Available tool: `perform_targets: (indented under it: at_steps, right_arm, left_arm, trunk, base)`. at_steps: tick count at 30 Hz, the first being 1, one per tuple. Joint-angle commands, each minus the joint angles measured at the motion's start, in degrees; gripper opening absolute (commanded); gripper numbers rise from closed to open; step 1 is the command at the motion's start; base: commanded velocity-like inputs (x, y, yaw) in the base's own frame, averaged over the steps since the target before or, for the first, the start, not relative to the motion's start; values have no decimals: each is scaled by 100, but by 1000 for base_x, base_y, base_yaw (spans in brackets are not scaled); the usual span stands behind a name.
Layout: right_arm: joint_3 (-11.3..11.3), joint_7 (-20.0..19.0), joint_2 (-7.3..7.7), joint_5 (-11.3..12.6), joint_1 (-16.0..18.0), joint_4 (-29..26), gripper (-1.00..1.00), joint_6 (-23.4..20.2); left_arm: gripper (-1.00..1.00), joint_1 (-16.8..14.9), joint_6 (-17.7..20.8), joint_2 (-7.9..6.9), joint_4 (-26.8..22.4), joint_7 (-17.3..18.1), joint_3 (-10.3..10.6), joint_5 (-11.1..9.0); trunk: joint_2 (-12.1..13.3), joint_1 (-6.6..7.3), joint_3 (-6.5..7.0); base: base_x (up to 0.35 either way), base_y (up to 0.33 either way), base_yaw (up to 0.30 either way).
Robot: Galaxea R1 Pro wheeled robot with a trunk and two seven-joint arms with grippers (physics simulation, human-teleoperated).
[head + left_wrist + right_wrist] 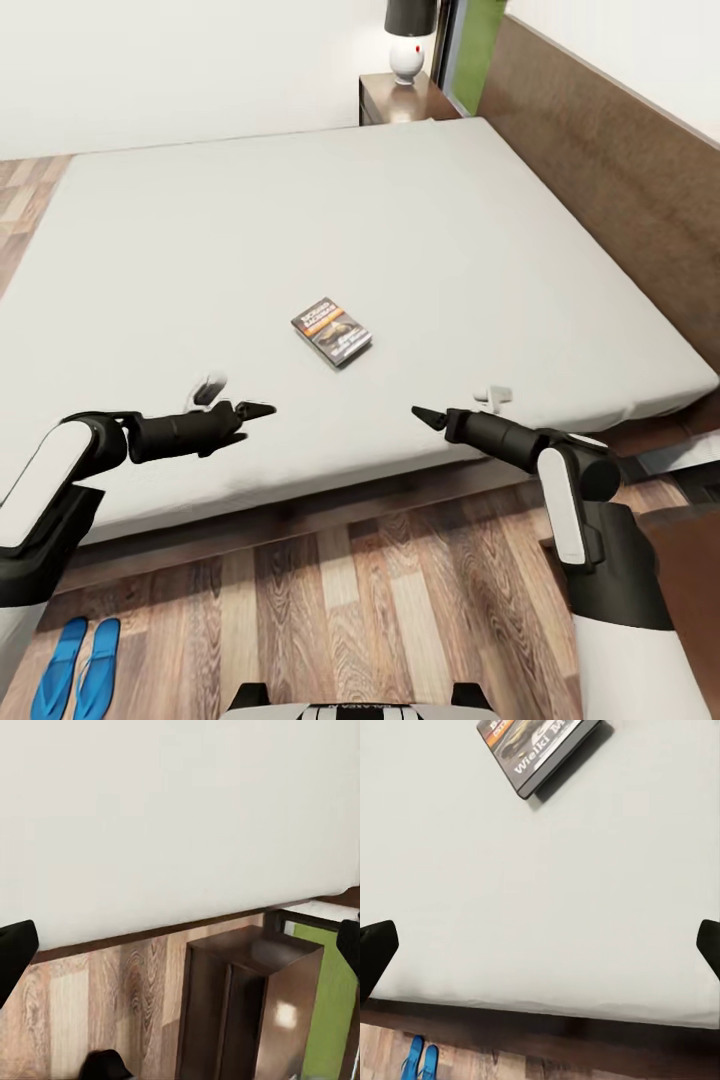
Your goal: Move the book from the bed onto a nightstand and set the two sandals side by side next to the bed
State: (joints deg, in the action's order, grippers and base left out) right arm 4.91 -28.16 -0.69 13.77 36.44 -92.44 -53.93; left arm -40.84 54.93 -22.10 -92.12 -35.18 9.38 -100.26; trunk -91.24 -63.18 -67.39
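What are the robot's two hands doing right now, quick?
Left gripper: open, holding nothing, over the bed.
Right gripper: open, holding nothing, near the book.

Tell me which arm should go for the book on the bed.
Right, probably. The right pincer sits about as near as the left one to the book, whose cover shows ahead of its open fingers in the right wrist view. The left pincer faces bare mattress.

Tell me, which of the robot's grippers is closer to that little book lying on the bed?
Roughly equal, the left perhaps slightly nearer. The book lies mid-mattress; the left gripper hovers over the bed's near edge on one side, the right gripper on the other. Neither touches it.
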Motion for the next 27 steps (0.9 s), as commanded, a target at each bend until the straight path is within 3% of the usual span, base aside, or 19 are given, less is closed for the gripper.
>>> perform_targets:
  at_steps: [1,2,3,20,24,27]
  right_arm:
    - [-6,-15,-7,-22,4,-3,100,-32]
    - [-54,43,-9,-23,4,-3,100,-31]
    - [-61,51,-9,-23,4,-3,100,-30]
    - [-86,103,-10,-24,4,-2,100,262]
    - [-86,104,-5,-24,1,-2,100,300]
    - [-83,102,1,-24,-2,-2,100,322]
  left_arm:
    - [100,31,-8,-2,-3,-59,6,-10]
    - [100,113,-13,35,-6,-51,9,235]
    - [100,127,-14,47,-7,-51,9,279]
    - [100,188,-18,92,40,-103,7,511]
    - [100,73,-2,77,119,-165,-10,745]
    - [100,-232,10,51,173,-271,-27,1023]
  trunk:
    - [-2,-2,6]
    - [-2,-2,16]
    - [-2,-2,25]
    - [-2,-2,182]
    - [-2,-2,219]
    - [-2,-2,247]
  base:
    - [230,0,0]
    - [289,0,0]
    - [297,0,0]
    - [320,0,0]
    - [320,0,0]
    - [219,0,0]
